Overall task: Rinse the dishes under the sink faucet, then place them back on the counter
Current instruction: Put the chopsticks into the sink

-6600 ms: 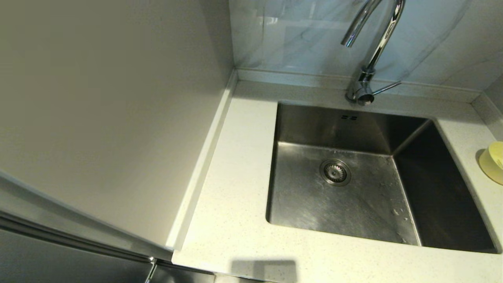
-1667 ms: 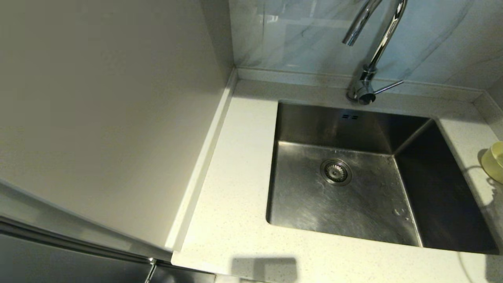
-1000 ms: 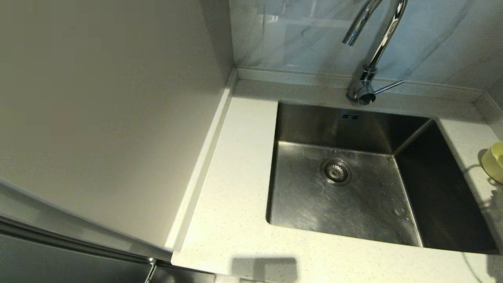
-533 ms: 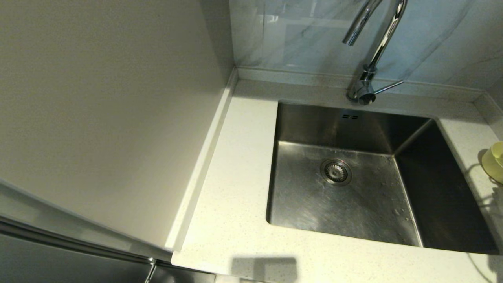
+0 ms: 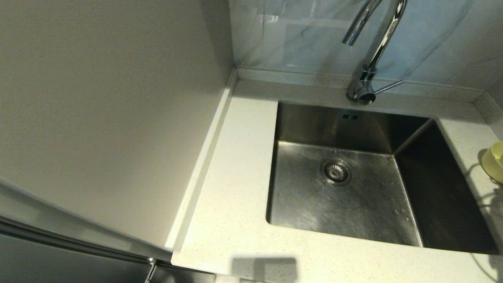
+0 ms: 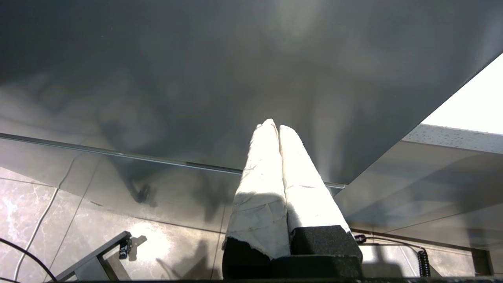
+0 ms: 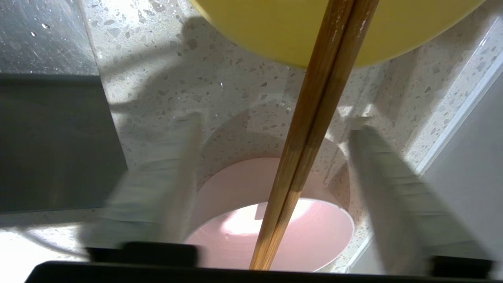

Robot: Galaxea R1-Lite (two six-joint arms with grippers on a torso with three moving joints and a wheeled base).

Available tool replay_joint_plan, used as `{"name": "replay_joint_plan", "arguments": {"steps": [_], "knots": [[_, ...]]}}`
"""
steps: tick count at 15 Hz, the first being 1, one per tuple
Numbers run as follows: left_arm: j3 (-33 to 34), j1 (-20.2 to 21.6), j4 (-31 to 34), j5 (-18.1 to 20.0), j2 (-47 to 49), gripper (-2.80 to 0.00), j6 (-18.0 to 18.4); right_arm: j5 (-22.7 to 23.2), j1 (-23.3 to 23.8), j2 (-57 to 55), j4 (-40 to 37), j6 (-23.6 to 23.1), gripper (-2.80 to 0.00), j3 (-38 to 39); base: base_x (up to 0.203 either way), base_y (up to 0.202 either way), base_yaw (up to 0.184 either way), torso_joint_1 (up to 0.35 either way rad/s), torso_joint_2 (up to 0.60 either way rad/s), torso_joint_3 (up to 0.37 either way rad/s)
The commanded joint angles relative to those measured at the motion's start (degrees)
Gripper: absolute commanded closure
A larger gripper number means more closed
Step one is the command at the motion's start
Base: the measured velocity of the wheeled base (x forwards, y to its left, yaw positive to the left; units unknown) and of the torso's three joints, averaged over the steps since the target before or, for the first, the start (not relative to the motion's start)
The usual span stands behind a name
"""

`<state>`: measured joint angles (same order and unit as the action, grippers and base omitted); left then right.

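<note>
Right gripper (image 7: 275,157): white-wrapped fingers spread wide, one on either side of the pair of thin brown wooden chopsticks (image 7: 310,129), nothing pinched yet; both fingers blurred. Hanging over the counter strip at the sink's right edge. Chopsticks lying side by side across the rim of the small round pale-pink bowl (image 7: 271,224), far ends reaching to the small round pale-yellow bowl (image 7: 290,27); resting on its rim or under it, cannot tell. Both bowls on the off-white speckled stone counter (image 7: 165,82), near the raised edge at the right. Square brushed stainless-steel sink (image 5: 353,188) bare, tall chrome gooseneck faucet (image 5: 377,47) at its back edge, no water seen running.

Left gripper (image 6: 277,129): fingers pressed together, parked low beside the cabinet front.

Risks, judged from here: closing off-centre could catch one stick only or roll the pair off the rim; descending too far could strike the pink bowl's rim and tip or shove it toward the sink.
</note>
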<state>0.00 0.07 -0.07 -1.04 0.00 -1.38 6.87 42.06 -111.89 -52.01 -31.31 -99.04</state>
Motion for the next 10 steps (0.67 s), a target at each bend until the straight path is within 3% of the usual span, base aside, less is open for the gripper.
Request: {"name": "replay_joint_plan", "arguments": {"steps": [1,10], "knots": [[0.0,0.0,0.0,0.0,-0.2,0.0,0.0,0.1,0.0,0.2,-0.3,-0.2,0.0,-0.1,0.0,0.0,0.0,0.0,0.0,0.0],[0.0,0.0,0.0,0.0,-0.2,0.0,0.0,0.2,0.0,0.3,-0.3,-0.2,0.0,-2.1,0.0,0.0,0.0,0.0,0.0,0.0]]}}
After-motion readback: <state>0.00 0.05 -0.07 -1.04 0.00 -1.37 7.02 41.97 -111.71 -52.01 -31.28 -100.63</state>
